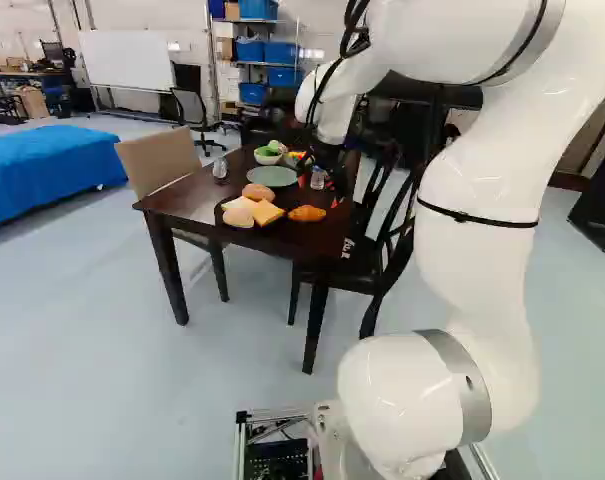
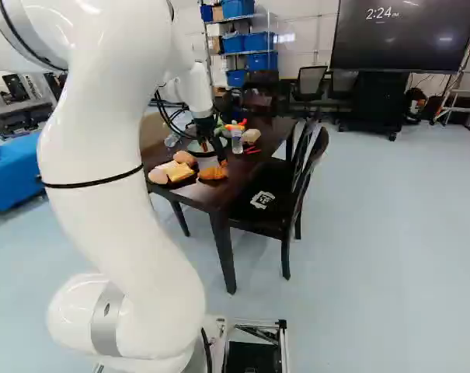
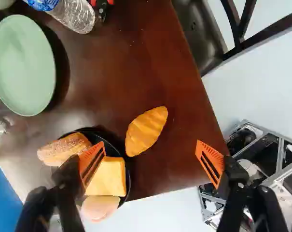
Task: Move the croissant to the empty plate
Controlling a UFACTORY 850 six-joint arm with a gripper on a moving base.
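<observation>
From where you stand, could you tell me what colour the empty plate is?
The plate is pale green, seen best in the wrist view.

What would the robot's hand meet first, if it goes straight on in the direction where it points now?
The hand would probably meet the croissant, which shows between its open fingers. Depth is unclear, so one finger might touch the black plate first.

Croissant [image 3: 146, 131] lies right of the bread plate [image 3: 113, 149] — empty plate [image 3: 22, 65] behind.
</observation>
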